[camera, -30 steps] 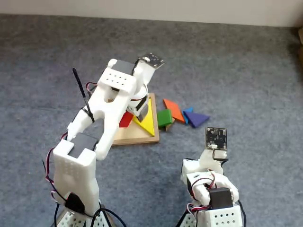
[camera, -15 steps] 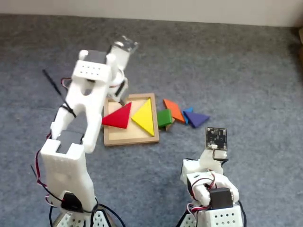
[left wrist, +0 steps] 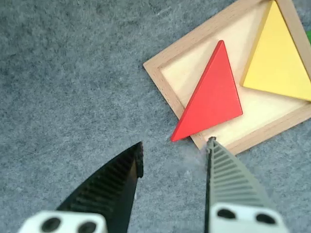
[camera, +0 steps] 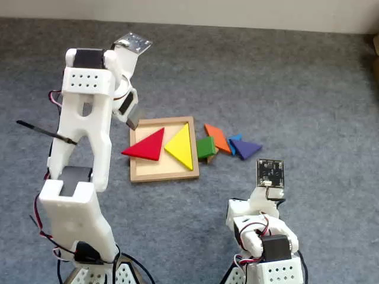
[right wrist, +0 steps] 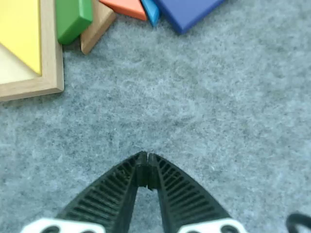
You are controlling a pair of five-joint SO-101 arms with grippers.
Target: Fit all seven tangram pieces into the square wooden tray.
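The left gripper (left wrist: 175, 144) hangs spread at ten o'clock of the tray (left wrist: 156, 74); the red triangle (left wrist: 214, 102) overhangs its nine o'clock rim. The right gripper (right wrist: 147, 158) is pinched together.

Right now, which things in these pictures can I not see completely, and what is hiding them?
Right wrist view: the tan piece lies partly behind the green piece, so its shape cannot be told.
Right wrist view: the light blue piece is a sliver between the orange piece and the dark blue triangle; the picture's edge cuts off all three.
Left wrist view: the edge cuts off the yellow triangle.
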